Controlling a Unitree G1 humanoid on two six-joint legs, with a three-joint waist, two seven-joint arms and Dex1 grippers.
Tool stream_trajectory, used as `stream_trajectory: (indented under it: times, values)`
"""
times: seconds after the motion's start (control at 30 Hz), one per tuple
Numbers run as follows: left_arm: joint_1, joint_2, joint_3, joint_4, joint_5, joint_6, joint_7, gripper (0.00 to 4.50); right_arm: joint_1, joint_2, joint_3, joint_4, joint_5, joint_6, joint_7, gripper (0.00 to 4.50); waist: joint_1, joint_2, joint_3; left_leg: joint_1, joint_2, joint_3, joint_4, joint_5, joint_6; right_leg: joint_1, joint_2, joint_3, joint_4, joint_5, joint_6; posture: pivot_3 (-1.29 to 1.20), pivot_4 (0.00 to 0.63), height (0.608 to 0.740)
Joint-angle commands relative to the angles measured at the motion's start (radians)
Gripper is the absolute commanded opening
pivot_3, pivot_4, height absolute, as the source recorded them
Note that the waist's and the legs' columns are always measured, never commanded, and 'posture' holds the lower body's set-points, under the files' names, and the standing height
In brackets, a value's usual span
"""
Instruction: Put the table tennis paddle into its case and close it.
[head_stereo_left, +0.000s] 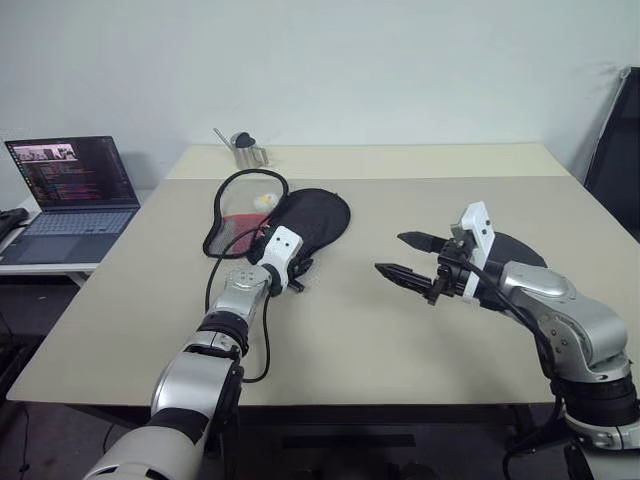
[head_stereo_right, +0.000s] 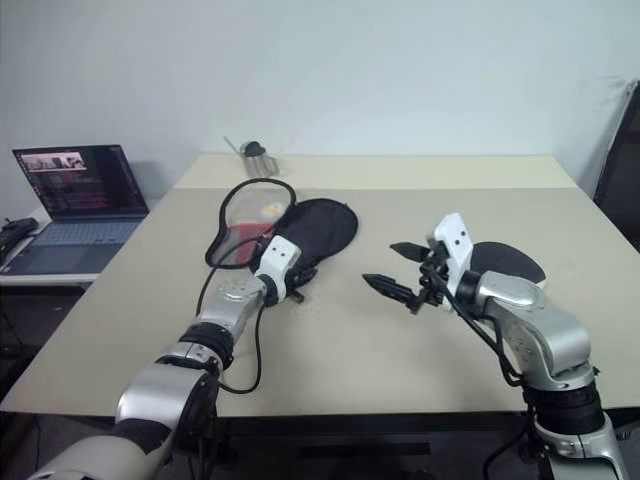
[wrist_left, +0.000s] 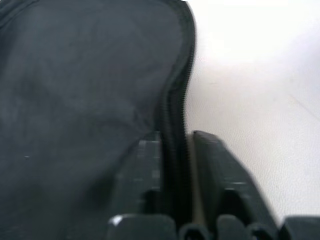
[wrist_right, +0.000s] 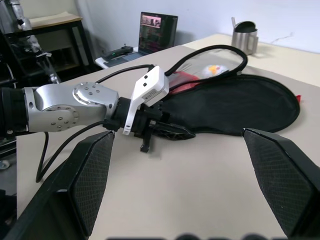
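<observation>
The case (head_stereo_left: 312, 213) lies open on the table, its black flap spread flat and a red and mesh half (head_stereo_left: 232, 228) beside it on the left. My left gripper (head_stereo_left: 300, 268) sits at the case's narrow end. In the left wrist view its fingers (wrist_left: 145, 170) are shut on the case's zipper edge (wrist_left: 176, 100). My right gripper (head_stereo_left: 390, 253) hovers open above the table, to the right of the case, with nothing between its fingers. Behind my right arm lies the table tennis paddle (head_stereo_left: 522, 247). Part of its round black face shows, and the handle is hidden.
A small white and yellow object (head_stereo_left: 264, 201) rests in the open case. A metal cup (head_stereo_left: 248, 151) stands near the table's far edge. An open laptop (head_stereo_left: 75, 185) sits on a side desk at the left. A black chair (head_stereo_left: 618, 150) stands at the right. A black cable (head_stereo_left: 264, 340) loops beside my left arm.
</observation>
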Motion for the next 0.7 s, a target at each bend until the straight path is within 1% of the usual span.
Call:
stream_trajectory:
  times: [0.03, 0.17, 0.23, 0.3, 0.43, 0.5, 0.6, 0.7]
  values:
    - [0.029, 0.026, 0.025, 0.012, -0.003, 0.026, 0.038, 0.01, -0.01, -0.011, -0.043, -0.027, 0.027, -0.013, -0.003, 4.5, 0.0, 0.0, 0.0, 0.0, 0.0, 0.0, 0.0, 0.0, -0.001, 0.0, 0.0, 0.0, 0.0, 0.0, 0.0, 0.0, 0.15, 0.74]
    - [0.038, 0.026, 0.075, -0.025, -0.048, 0.056, 0.059, 0.01, -0.008, -0.017, -0.051, -0.022, 0.027, -0.014, -0.002, 4.5, -0.006, 0.0, 0.0, 0.0, 0.001, 0.0, 0.0, 0.0, -0.001, 0.0, 0.0, 0.001, 0.0, 0.0, 0.0, 0.0, 0.15, 0.74]
    - [0.046, -0.006, 0.084, -0.095, -0.069, 0.092, 0.069, 0.01, -0.008, -0.024, -0.054, -0.017, 0.027, -0.016, 0.0, 4.5, -0.008, 0.0, 0.0, 0.0, 0.001, 0.001, 0.0, 0.0, -0.001, 0.0, 0.0, 0.001, 0.0, 0.0, 0.0, 0.0, 0.15, 0.74]
    - [0.07, -0.064, 0.105, -0.215, -0.112, 0.178, 0.101, 0.01, -0.01, -0.034, -0.06, -0.011, 0.028, -0.018, 0.004, 4.5, -0.006, 0.0, 0.0, 0.0, 0.001, 0.0, 0.0, 0.0, -0.001, -0.001, 0.0, 0.001, 0.0, 0.0, 0.0, 0.0, 0.15, 0.74]
    - [0.161, -0.186, 0.096, -0.522, -0.159, 0.377, 0.178, 0.01, -0.006, -0.063, -0.082, -0.004, 0.03, -0.019, 0.016, 4.5, 0.01, 0.0, 0.0, -0.002, 0.0, 0.0, 0.001, 0.001, -0.002, -0.001, -0.002, 0.001, -0.002, 0.0, 0.0, 0.0, 0.15, 0.74]
    - [0.196, -0.249, 0.096, -0.644, -0.182, 0.475, 0.225, 0.01, -0.001, -0.082, -0.095, -0.003, 0.033, -0.017, 0.023, 4.5, 0.016, 0.0, 0.0, -0.005, 0.0, -0.001, 0.001, 0.002, -0.003, -0.002, -0.003, 0.0, -0.003, 0.0, 0.001, 0.0, 0.15, 0.74]
    - [0.216, -0.315, 0.103, -0.736, -0.201, 0.574, 0.283, 0.01, 0.006, -0.102, -0.11, -0.003, 0.037, -0.015, 0.026, 4.5, 0.017, -0.001, 0.0, -0.006, 0.0, 0.0, 0.001, 0.002, -0.003, -0.002, -0.003, 0.0, -0.005, 0.0, 0.001, 0.0, 0.15, 0.74]
    - [0.199, -0.365, 0.104, -0.74, -0.203, 0.606, 0.329, 0.01, 0.016, -0.12, -0.128, -0.004, 0.044, -0.013, 0.023, 4.5, 0.018, -0.001, 0.0, -0.007, 0.0, 0.0, 0.0, 0.002, -0.003, -0.003, -0.003, 0.0, -0.004, 0.0, 0.001, 0.0, 0.15, 0.74]
